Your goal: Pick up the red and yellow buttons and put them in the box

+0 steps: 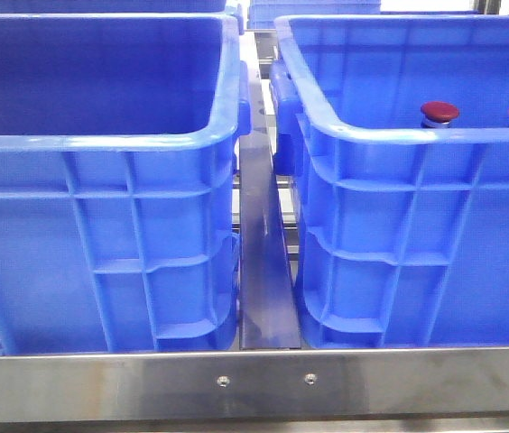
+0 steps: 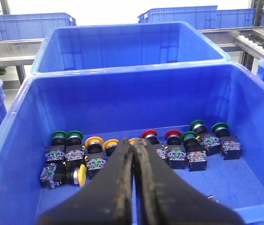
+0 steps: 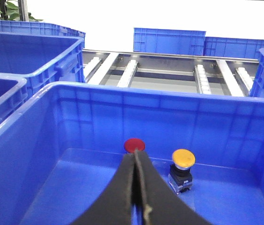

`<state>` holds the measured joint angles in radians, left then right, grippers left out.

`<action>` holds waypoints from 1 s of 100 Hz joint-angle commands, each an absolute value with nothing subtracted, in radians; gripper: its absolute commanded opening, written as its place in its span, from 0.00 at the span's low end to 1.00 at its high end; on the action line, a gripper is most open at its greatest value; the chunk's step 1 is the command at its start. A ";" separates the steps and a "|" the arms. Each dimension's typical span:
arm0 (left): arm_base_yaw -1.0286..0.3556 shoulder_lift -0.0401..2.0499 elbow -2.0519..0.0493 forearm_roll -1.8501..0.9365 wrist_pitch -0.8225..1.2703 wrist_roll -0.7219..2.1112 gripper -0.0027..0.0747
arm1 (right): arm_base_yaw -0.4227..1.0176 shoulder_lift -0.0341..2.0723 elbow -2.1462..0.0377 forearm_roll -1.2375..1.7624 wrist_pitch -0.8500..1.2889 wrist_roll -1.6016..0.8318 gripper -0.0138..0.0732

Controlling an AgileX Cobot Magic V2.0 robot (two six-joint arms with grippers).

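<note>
Steel roller rack [image 1: 263, 383] is carrying our crates | both jaws are sitting closed, holding nothing | red button [image 3: 134, 145] and yellow button [image 3: 183, 159] are standing just beyond right gripper [image 3: 135, 187] inside right crate [image 3: 169, 101] | left gripper [image 2: 133, 187] is hanging over the button stock | we are judging them light, rigid, caps slippery: taking the black bodies.

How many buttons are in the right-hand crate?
2: a red button and a yellow button side by side on the crate floor; the right fingers may hide others.

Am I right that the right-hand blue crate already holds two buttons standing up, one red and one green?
Not quite. The second button is yellow, not green; the right wrist view shows it clearly beside the red button, both upright in the right-hand crate. The front view agrees.
</note>
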<state>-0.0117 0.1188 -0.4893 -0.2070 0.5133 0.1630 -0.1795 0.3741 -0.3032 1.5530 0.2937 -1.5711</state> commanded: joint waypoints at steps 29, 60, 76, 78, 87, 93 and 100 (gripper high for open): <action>-0.010 0.130 -0.512 -0.216 0.446 0.156 0.01 | -0.185 0.378 -0.331 1.588 0.296 -1.573 0.08; -0.010 0.130 -0.512 -0.216 0.446 0.156 0.01 | -0.185 0.378 -0.331 1.588 0.296 -1.573 0.08; -0.010 0.130 -0.506 -0.216 0.446 0.156 0.01 | -0.185 0.378 -0.331 1.588 0.296 -1.573 0.08; -0.010 0.130 -0.502 -0.213 0.444 0.156 0.01 | -0.185 0.378 -0.331 1.588 0.296 -1.573 0.08; -0.010 0.124 -0.471 -0.149 0.414 0.092 0.01 | -0.185 0.378 -0.331 1.588 0.296 -1.573 0.08; -0.010 0.120 -0.434 -0.078 0.370 0.018 0.01 | -0.185 0.378 -0.331 1.588 0.297 -1.573 0.08; -0.010 0.106 -0.374 0.000 0.309 -0.025 0.01 | -0.185 0.378 -0.331 1.588 0.297 -1.573 0.08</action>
<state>-0.0117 0.1051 -0.4018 -0.0875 0.4533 0.0470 -0.1795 0.3741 -0.3032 1.5546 0.2937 -1.5711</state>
